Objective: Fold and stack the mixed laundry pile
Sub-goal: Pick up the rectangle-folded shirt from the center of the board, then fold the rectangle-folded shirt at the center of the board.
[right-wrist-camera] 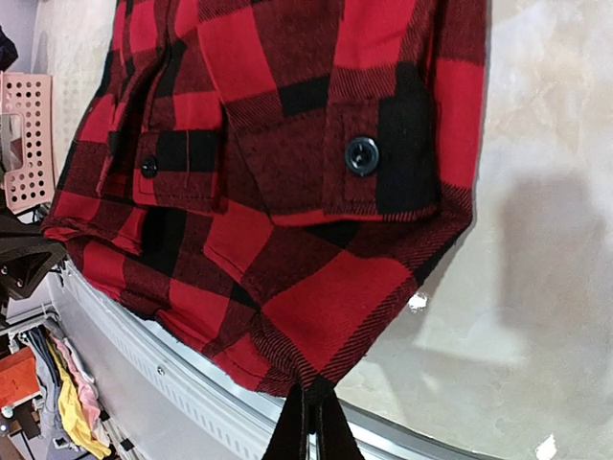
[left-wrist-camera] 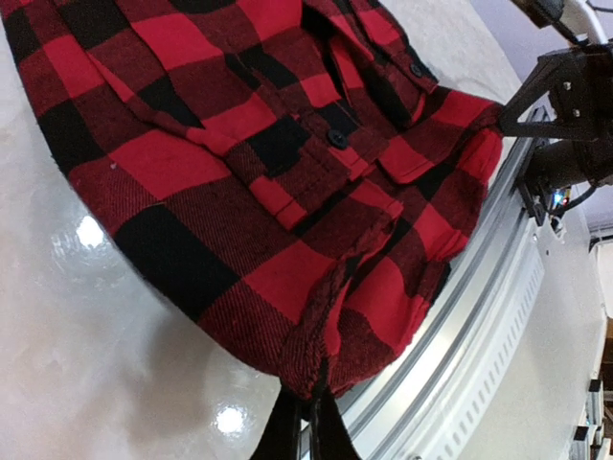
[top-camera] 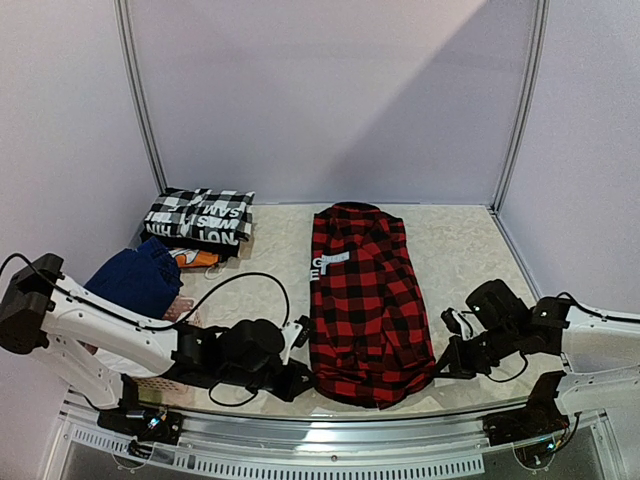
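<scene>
Top external view: red-and-black plaid shirt (top-camera: 365, 300) lay lengthwise at the middle of the table (top-camera: 460, 250), collar end far, near edge right at the metal rail (left-wrist-camera: 469, 316). Left gripper (top-camera: 305, 378) sat at its near-left corner, right gripper (top-camera: 438, 365) at its near-right corner. In both wrist views the fingers were pinched narrow on a corner of the cloth, each with only a small bite of the edge.

Risks, my judgement:
1. Shallow bites. If I lifted fast, the flannel's weight could drag a corner out of one pinch and the fold would go skew.
2. Uneven travel of the two arms would twist the near edge and undo the side folds.
3. The corners sat near the rail, so dipping low could snag cloth or fingers on it.
4. Carrying the edge too far back would overshoot the collar and leave a lopsided packet.

Shirt looked thick and napped, in a bold check. Its sides seemed turned in, giving a long narrow rectangle. Buttoned flaps showed near the held edge, and a white label sat partway up the left side. Layers puckered at the left corner.

Black-and-white checked piece (top-camera: 200, 218) lay folded far left. Navy piece (top-camera: 140, 278) was bunched nearer, by the pink lattice basket (right-wrist-camera: 24, 134).
</scene>
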Motion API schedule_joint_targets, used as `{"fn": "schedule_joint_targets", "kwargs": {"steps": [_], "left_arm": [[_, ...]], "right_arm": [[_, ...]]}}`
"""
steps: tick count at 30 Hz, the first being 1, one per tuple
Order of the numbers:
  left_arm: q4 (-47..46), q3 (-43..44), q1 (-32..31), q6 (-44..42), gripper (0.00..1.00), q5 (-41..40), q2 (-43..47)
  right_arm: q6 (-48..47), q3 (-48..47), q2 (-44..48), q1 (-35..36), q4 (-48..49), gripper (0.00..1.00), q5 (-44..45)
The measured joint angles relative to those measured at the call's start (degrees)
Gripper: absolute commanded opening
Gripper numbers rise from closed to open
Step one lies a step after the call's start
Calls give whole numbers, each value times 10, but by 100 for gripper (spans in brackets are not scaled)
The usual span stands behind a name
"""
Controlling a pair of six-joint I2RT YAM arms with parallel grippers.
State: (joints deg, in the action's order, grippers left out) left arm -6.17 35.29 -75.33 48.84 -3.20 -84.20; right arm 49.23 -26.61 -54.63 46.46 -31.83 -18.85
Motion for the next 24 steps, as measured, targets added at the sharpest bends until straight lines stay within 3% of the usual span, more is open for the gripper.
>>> {"fn": "schedule_joint_targets", "kwargs": {"steps": [24], "left_arm": [[148, 102, 11, -71, 0, -108, 39]], "right_arm": [[-15, -106, 0, 0, -10, 0, 116]]}}
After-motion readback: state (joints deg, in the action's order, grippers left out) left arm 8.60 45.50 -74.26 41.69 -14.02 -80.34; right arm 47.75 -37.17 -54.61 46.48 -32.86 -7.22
